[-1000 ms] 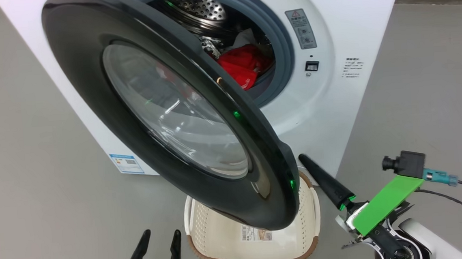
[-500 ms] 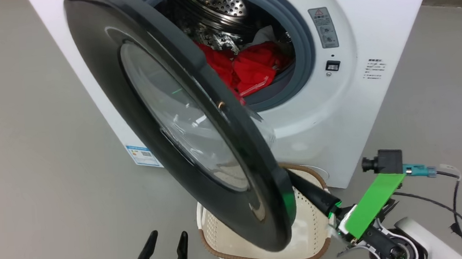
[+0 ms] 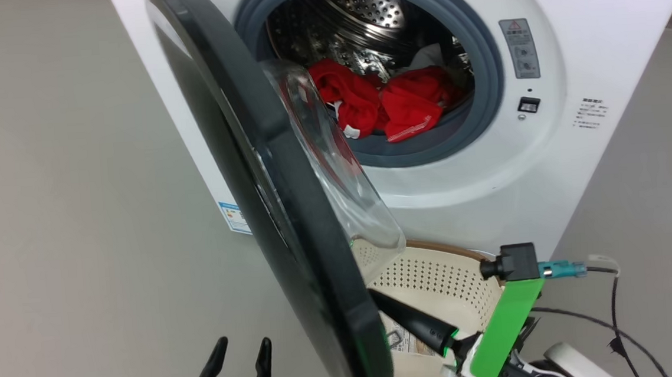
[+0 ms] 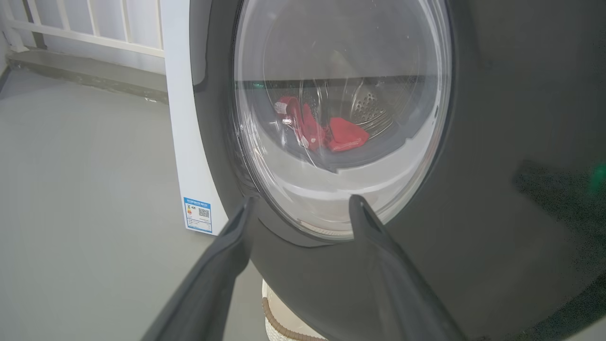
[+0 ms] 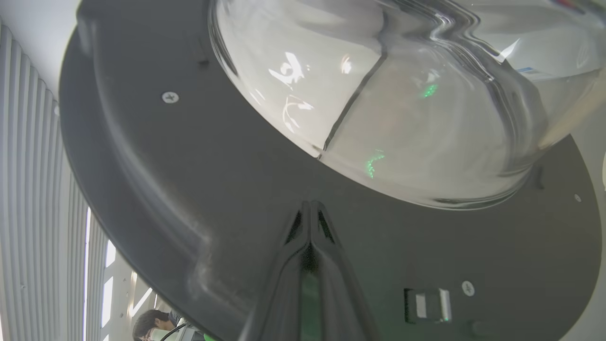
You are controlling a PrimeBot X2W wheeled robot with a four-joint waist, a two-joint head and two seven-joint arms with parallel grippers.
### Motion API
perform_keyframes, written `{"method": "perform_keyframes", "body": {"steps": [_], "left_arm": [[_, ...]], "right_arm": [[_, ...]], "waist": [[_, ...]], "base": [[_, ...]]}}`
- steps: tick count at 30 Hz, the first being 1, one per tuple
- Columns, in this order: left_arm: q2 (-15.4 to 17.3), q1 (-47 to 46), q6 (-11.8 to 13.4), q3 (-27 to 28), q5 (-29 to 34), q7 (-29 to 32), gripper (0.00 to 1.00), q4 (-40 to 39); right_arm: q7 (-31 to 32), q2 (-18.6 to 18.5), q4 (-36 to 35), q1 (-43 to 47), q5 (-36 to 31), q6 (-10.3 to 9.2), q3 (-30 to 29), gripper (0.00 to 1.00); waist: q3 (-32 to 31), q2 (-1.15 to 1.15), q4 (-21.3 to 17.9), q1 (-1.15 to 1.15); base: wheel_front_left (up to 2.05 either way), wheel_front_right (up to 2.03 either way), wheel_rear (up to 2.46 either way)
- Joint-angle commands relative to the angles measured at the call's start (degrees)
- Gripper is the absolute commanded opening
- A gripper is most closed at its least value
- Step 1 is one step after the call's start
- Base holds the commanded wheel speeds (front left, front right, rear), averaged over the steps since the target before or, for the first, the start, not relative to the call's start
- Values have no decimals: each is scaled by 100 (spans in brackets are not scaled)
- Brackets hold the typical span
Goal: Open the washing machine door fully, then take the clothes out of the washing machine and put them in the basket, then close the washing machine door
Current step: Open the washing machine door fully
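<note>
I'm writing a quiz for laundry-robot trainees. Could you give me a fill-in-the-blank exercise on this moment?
1. The clothes lying in the washing machine are ____.
2. The left gripper is ____.
3. The right gripper, pointing at the inner face of the washing machine door, is ____.
Missing words: red; open; shut.

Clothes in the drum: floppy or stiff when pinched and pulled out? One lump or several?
Probably floppy: the clothes lie crumpled and folded in the drum. They look like two separate bunches, so one pinch may lift only part. Likely light, being thin fabric; trailing ends could drag over the grey door seal.
</note>
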Motion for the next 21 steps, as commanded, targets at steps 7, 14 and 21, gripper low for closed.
{"method": "perform_keyframes", "body": {"steps": [7,14,21], "left_arm": [[30,81,122,270,78,-70,100,-197],[30,140,163,446,112,-70,100,-314],[30,185,191,531,113,-70,100,-394]], "right_arm": [[235,252,-272,51,-99,44,156,0],[472,434,-289,65,-117,44,266,0],[552,569,-278,58,-161,44,292,0]], "waist": [[-105,0,242,0],[-114,0,296,0],[-121,0,307,0]], "base": [[0,0,0],[0,0,0],[0,0,0]]}}
